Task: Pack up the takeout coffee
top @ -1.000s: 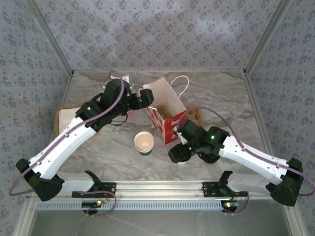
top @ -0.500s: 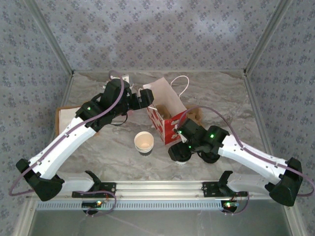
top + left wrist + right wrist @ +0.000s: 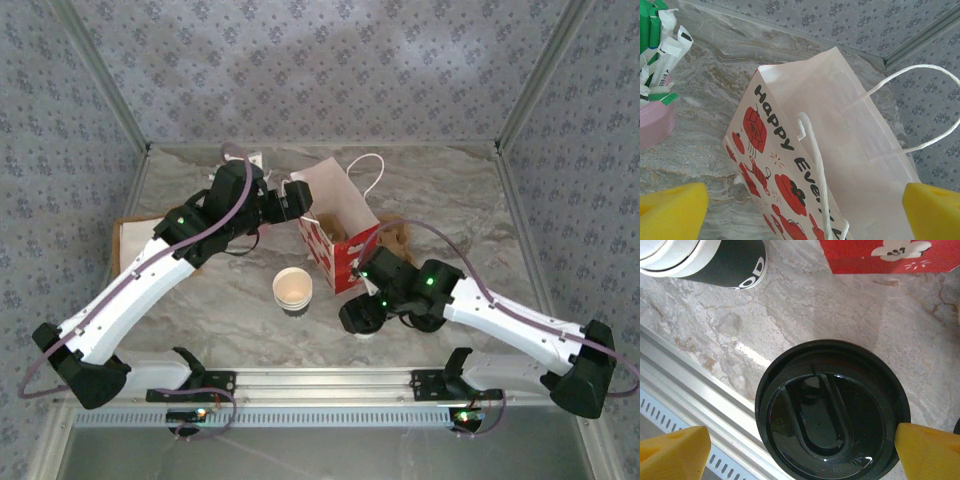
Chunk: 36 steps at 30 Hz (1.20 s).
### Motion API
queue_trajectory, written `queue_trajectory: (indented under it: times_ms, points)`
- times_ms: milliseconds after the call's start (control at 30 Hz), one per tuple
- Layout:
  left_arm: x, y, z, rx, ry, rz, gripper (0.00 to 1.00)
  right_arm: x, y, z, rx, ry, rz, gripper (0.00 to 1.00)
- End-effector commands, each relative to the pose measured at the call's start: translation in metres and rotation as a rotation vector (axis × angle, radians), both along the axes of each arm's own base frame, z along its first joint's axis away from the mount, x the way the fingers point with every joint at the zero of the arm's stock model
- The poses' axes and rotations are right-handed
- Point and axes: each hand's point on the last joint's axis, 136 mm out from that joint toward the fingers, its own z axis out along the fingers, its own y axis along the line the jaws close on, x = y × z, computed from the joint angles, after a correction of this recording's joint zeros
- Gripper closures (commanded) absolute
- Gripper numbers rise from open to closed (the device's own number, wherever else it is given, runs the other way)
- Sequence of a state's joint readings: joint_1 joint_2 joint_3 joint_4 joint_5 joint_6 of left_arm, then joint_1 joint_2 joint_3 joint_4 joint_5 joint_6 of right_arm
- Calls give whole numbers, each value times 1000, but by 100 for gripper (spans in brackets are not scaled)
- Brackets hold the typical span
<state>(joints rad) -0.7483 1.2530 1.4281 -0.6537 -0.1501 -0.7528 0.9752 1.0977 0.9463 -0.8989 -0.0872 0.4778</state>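
Black-lidded white paper cup (image 3: 832,412) not yet packed, at bench's (image 3: 230,310) near edge; right jaws spread wide astride it, nothing gripped. Left jaws wide, empty, at red-printed paper bag (image 3: 840,150).

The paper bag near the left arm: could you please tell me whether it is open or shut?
Open. The paper bag has its mouth spread, its white inner wall showing between the two cord handles.

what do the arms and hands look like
Both the left arm and right arm have white links, black joints and bases, a purple cable looping along each, and small green lights. The left hand and right hand are black; their fingertips carry yellow foam pads.
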Motion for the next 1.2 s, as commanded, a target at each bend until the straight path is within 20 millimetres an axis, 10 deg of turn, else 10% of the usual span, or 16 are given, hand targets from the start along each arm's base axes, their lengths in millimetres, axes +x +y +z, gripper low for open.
queue_trajectory:
  times_ms: [0, 500, 767, 1167]
  points:
    - [-3, 1, 14, -18, -31, -9, 1, -11, -4, 0, 8, 28, -13, 4]
    - [-1, -2, 13, -21, -27, -12, 0, -35, -6, 5, 42, 71, 3, 4]
    - [-2, -1, 12, -12, -23, -17, 1, -7, -42, 22, -124, -93, -106, 0]
    - [-12, 19, 13, 17, -23, 2, 0, 2, -2, 33, -5, -154, 109, 3]
